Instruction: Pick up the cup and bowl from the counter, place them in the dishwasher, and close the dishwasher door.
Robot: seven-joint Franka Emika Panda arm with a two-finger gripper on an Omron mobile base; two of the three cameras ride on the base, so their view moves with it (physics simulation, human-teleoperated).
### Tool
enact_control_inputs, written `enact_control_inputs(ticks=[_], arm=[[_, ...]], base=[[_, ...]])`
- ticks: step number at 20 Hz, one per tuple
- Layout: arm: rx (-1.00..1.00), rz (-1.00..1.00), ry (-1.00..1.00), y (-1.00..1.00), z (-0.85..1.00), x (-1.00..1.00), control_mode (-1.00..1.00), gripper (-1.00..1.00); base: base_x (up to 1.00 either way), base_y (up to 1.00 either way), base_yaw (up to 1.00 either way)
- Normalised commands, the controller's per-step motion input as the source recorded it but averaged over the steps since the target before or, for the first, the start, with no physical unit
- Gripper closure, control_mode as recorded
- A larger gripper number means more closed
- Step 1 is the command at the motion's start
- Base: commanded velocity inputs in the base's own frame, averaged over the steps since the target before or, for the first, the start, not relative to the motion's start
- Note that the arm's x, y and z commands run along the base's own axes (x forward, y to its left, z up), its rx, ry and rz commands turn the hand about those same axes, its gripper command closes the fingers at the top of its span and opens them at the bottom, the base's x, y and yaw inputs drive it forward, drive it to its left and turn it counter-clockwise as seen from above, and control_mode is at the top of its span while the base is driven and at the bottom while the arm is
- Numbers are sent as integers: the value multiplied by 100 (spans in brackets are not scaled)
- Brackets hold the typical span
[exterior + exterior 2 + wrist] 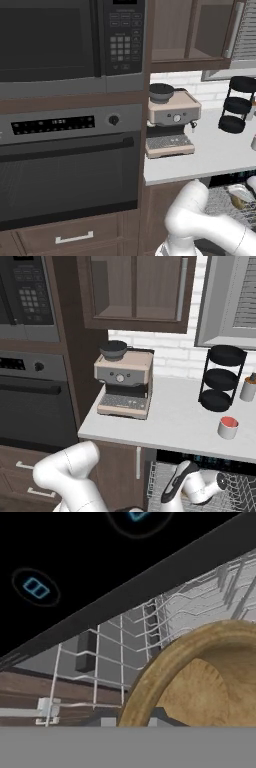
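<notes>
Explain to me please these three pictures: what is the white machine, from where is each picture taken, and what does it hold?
The white machine is a robot arm on a base that can drive, in a computer-drawn kitchen. Two pictures come from cameras on that base, behind the arm to its left and right. The third comes from a camera on the hand, looking along the two-finger gripper.

On the flat light grey counter stand a beige coffee machine, a black round three-tier stand and a small pale cup with a red inside.

Below the counter the arm reaches into the open dishwasher's grey wire rack. In the hand view the gripper is closed on the rim of a round bowl with a tan rim and brownish inside, held over the rack, under the black control strip with teal lights. The cup waits on the counter.
</notes>
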Motion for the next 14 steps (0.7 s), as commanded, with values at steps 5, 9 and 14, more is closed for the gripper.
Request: enact_control_inputs(ticks=[5, 9, 14], arm=[[0, -4, -3, -9, -52, 36, -100, 100], [0, -3, 0, -6, -53, 29, -100, 100], [0, -1, 0, -3, -35, 11, -100, 100]], base=[[0, 0, 0], [0, 0, 0], [0, 0, 0]])
